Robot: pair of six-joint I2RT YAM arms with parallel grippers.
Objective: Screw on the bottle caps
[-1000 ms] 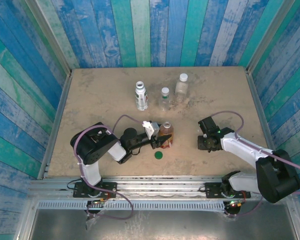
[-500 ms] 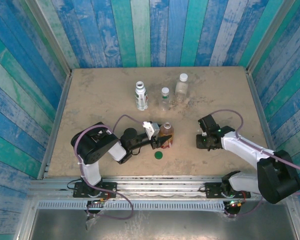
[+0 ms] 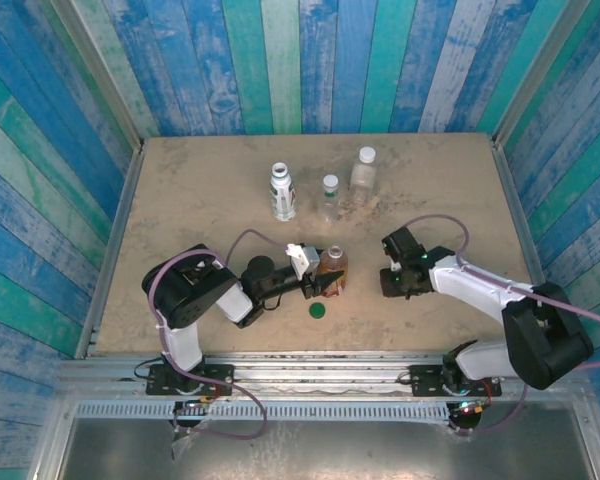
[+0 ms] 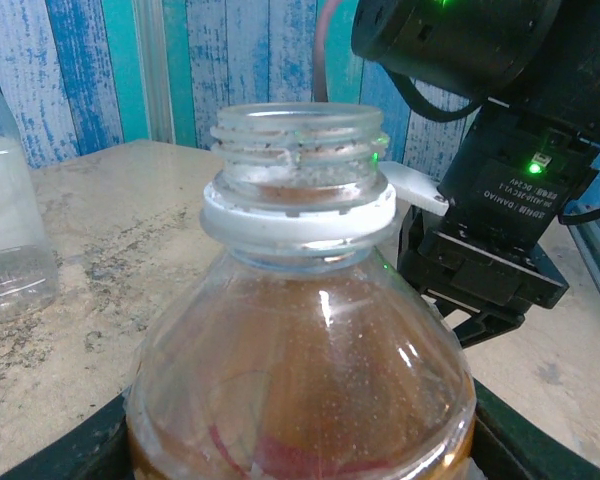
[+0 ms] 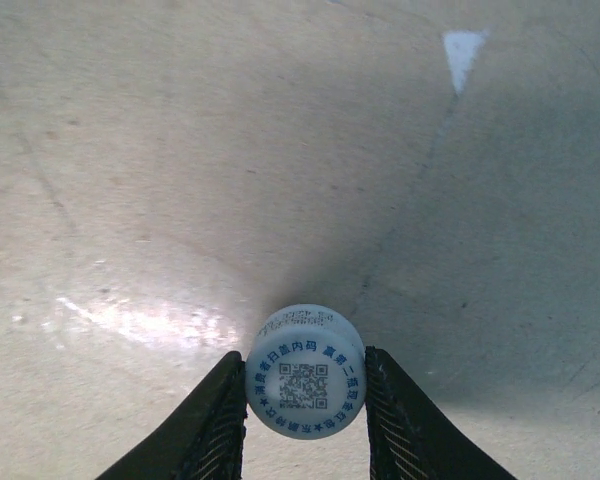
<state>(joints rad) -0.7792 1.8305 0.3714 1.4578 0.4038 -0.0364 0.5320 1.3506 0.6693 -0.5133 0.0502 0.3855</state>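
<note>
The overhead view is brightly, evenly lit. In the right wrist view, glare is seen on the table at eight o'clock, shadow at three.

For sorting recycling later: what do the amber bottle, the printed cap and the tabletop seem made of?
Amber bottle: clear glossy plastic, probably; see-through wall, sharp highlights, moulded threads.
Printed cap: smooth opaque white plastic, blue print.
Tabletop: matte mottled beige, stone-like, possibly laminate.

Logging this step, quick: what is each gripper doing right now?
Left gripper: closed on the amber bottle, whose neck is uncapped.
Right gripper: closed on a white cap.
</note>
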